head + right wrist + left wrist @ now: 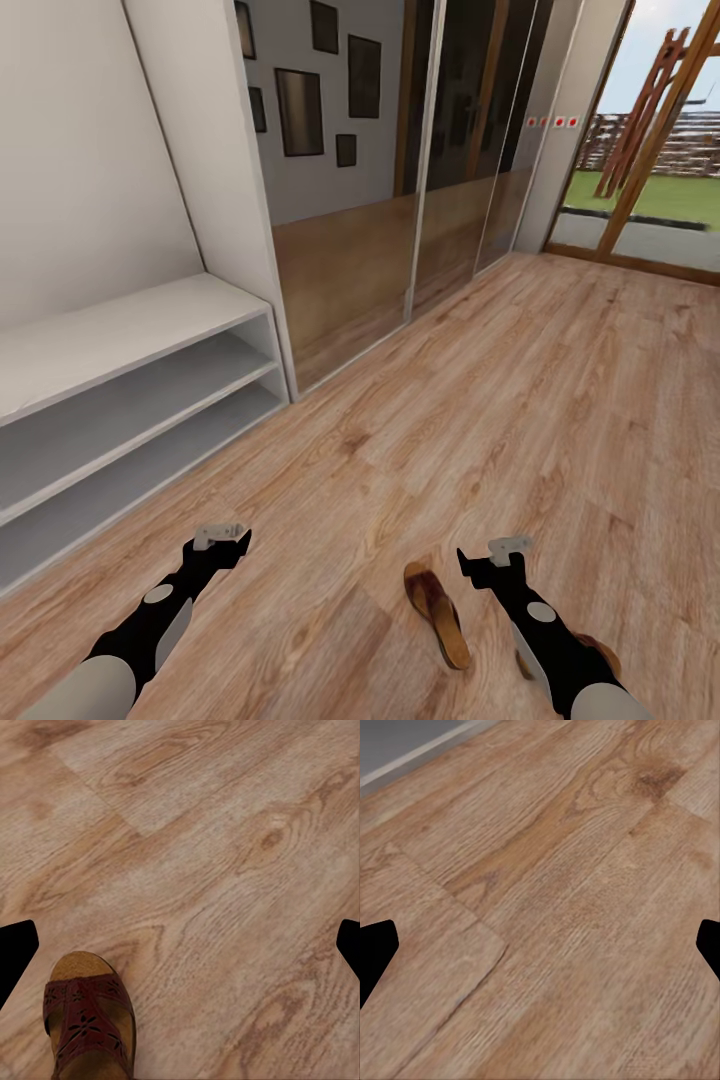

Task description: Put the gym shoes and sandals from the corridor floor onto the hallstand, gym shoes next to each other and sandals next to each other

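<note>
Sandal [437, 613] lies just beside right claw [492, 560].

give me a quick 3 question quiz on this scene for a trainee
1. True or false: the sandal between the two arms already sits on the hallstand.
2. Which gripper is nearer that sandal: A) left gripper B) right gripper?
3. Fill in: the hallstand's open shelves hold ____ shoes.

Key:
1. False; it lies on the corridor floor.
2. B.
3. No; both visible shelves are bare. A second sandal peeks out behind the right arm, also on the floor.
</note>
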